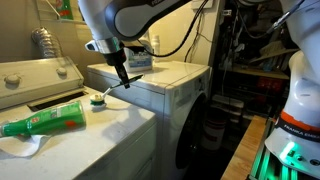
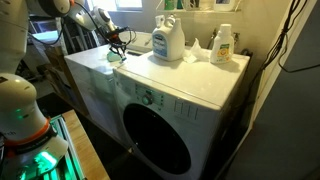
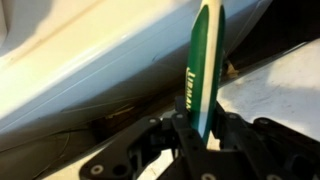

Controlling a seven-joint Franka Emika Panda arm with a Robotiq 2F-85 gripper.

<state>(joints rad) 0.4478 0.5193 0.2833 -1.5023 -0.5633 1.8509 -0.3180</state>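
Pinched low on its handle by the nearly shut gripper (image 3: 205, 128), the green scrub brush (image 3: 207, 60) is resting its head on the left of two white washers (image 1: 175, 78), looking light, stiff and slick, a green bottle (image 1: 45, 121) lying farther left.

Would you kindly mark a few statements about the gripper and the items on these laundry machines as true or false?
1. The gripper is shut on a green scrub brush. True.
2. The green bottle stands upright. False: it lies on its side, partly on a white cloth.
3. A white jug and a smaller white bottle stand upright on the front-loading machine. True.
4. The gripper grips the white jug. False: it is apart from the jug and holds only the scrub brush.
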